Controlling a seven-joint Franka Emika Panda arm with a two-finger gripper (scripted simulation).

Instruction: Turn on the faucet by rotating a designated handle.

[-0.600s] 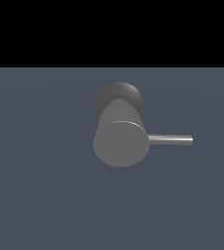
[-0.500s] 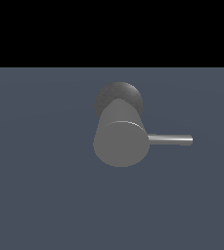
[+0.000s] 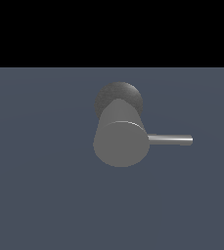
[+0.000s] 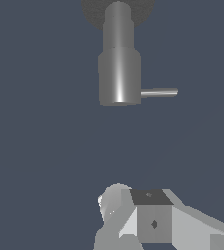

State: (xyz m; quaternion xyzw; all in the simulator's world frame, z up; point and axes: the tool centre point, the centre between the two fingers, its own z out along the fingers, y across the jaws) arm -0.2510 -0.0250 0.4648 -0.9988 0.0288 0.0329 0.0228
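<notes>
While the faucet (image 3: pixel 120 141) stands on the grey floor (image 3: pixel 40 185), its thin handle (image 3: pixel 171 140) points to the exterior view's right; the end effector (image 4: pixel 147 219) sits well apart; whether it is wide or narrow cannot be told.

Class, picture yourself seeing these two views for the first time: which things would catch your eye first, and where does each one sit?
The thick matte grey cylindrical faucet stands out first, near the middle of the exterior view on a plain blue-grey surface, its flat round end facing the camera. Next is the thin shiny metal rod handle, projecting from the cylinder toward the exterior view's right. In the wrist view, the white robot gripper sits well apart from the faucet, touching nothing.
</notes>
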